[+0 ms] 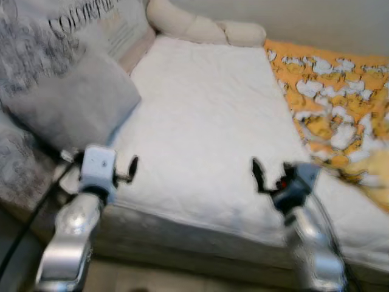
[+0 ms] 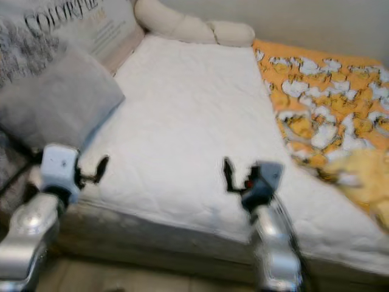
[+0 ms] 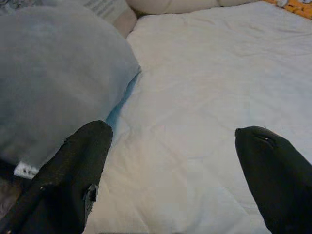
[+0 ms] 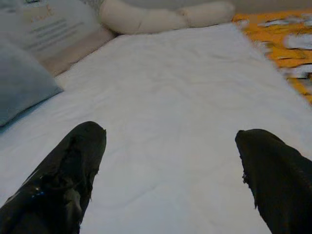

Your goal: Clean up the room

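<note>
I'm facing the bed with my left gripper spread wide beside the grey pillow and my right gripper equally agape over bare mattress, holding nothing, so I judge moving right towards the orange blanket comes next.

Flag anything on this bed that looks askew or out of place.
The orange patterned blanket lies bunched along the far right side of the white mattress, and the grey pillow overhangs its left edge. Both pincers, left and right, hover open and hold nothing.
</note>
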You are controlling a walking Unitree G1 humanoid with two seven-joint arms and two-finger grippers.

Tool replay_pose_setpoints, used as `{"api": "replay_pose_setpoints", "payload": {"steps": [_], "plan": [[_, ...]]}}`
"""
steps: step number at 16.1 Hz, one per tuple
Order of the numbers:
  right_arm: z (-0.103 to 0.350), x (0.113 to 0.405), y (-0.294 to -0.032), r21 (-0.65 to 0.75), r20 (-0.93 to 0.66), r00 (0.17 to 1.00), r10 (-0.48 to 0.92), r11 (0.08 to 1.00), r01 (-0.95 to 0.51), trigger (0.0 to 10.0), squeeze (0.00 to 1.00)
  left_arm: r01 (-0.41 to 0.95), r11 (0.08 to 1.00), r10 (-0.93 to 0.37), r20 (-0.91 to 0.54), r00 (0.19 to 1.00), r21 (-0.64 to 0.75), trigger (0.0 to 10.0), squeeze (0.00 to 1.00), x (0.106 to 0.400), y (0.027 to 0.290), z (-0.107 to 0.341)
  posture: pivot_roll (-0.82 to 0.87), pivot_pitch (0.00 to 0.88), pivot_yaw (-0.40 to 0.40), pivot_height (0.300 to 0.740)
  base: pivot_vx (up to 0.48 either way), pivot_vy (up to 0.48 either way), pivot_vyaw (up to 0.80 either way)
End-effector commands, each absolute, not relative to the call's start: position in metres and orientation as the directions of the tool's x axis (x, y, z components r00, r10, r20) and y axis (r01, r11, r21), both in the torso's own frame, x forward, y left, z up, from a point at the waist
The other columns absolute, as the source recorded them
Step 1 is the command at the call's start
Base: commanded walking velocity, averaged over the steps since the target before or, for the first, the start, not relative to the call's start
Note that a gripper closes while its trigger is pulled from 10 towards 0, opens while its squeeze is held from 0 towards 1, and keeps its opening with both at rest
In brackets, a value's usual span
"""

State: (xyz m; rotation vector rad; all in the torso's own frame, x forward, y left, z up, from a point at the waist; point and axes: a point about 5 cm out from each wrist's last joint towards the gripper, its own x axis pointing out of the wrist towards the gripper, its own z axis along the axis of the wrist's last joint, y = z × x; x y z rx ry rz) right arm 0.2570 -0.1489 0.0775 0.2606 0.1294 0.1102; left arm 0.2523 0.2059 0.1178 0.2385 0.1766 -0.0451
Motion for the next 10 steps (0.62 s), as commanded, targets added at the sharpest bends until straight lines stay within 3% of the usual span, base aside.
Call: {"api": "replay_pose_setpoints", "payload": {"steps": [1, 10], "plan": [[0.0793, 0.257, -0.1604, 0.229, -0.11, 0.99, 0.091, 0.971, -0.064, 10.0, 1.0, 0.075, 0.971, -0.036, -0.171, 0.985, 0.228, 10.0, 1.0, 0.2535, 0.2007, 0.1191, 0.01, 0.0, -0.06, 0.74, 0.0, -0.48, 0.0], [0.0808, 0.2647, -0.1647, 0.197, -0.106, 0.991, 0.083, 0.978, -0.06, 10.0, 1.0, 0.081, 0.967, -0.041, -0.17, 0.985, 0.241, 10.0, 1.0, 0.2583, 0.1954, 0.1192, 0.01, 0.0, -0.065, 0.74, 0.0, -0.48, 0.0]]}}
